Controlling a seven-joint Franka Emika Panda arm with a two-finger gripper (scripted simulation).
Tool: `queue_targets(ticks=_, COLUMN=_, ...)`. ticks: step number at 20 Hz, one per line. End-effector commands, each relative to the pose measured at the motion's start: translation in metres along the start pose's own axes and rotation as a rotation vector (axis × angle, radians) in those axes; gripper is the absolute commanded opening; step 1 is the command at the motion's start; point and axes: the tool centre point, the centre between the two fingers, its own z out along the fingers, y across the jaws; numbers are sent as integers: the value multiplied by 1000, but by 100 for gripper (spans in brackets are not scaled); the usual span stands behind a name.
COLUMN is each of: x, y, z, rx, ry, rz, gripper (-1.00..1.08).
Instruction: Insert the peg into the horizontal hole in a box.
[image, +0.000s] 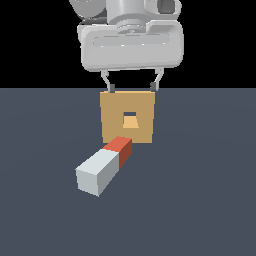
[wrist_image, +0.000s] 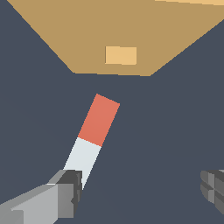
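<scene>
The peg (image: 103, 165) lies on the dark floor, a pale grey bar whose red-orange end (image: 120, 149) points toward the box. The tan box (image: 128, 117) stands upright just beyond it, with the small square hole (image: 130, 120) in its centre. My gripper (image: 131, 86) hangs above them, open wide and empty; in the exterior view its fingertips show just over the box's top edge. In the wrist view the peg (wrist_image: 94, 133) runs from beside one finger (wrist_image: 65, 194) toward the box (wrist_image: 65, 30) and its hole (wrist_image: 120, 55). The other finger (wrist_image: 214, 188) stands far off to the side.
A flat dark blue-grey floor (image: 200, 200) surrounds the peg and box. Nothing else stands on it. The background behind is black.
</scene>
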Motion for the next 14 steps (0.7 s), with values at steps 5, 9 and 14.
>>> queue_targets(ticks=5, x=-3, y=-3, z=5, rx=2, ry=0, rz=17, gripper=100)
queue_targets(ticks=9, x=-12, y=-11, z=19, rx=8, ry=1, rz=68, gripper=100)
queue_targets(ticks=14, x=-29, y=-31, z=50, rx=22, ry=3, rz=177, gripper=100)
